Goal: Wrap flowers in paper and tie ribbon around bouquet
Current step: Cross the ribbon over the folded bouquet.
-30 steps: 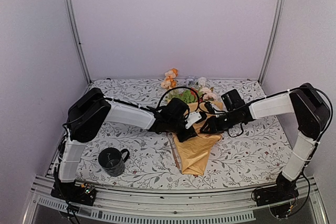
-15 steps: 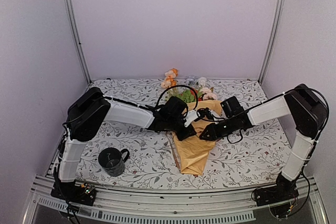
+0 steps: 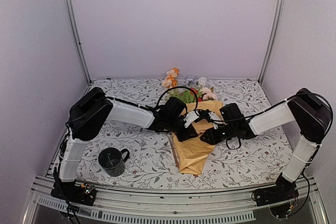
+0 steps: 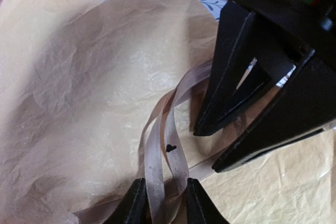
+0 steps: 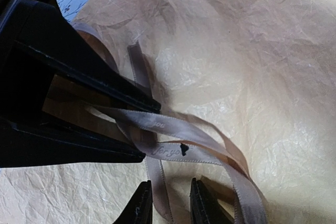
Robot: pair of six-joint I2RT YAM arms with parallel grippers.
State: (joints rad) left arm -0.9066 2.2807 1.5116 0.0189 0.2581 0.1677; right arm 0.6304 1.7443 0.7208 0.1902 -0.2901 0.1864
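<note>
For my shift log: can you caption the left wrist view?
The ribbon loops over the mustard paper, running between the fingertips of the left hand, right hand close by.

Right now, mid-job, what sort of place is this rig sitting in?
Probably a lab test booth, not a flower shop: plain pale wall panels and aluminium posts box in the table, and the left arm and right arm are bolted to a metal rail at its near edge.

There is one paper-wrapped bouquet (image 3: pixel 191 150), one ribbon (image 4: pixel 153 174) and one black mug (image 3: pixel 111 161) on one patterned tablecloth (image 3: pixel 252 158).
</note>
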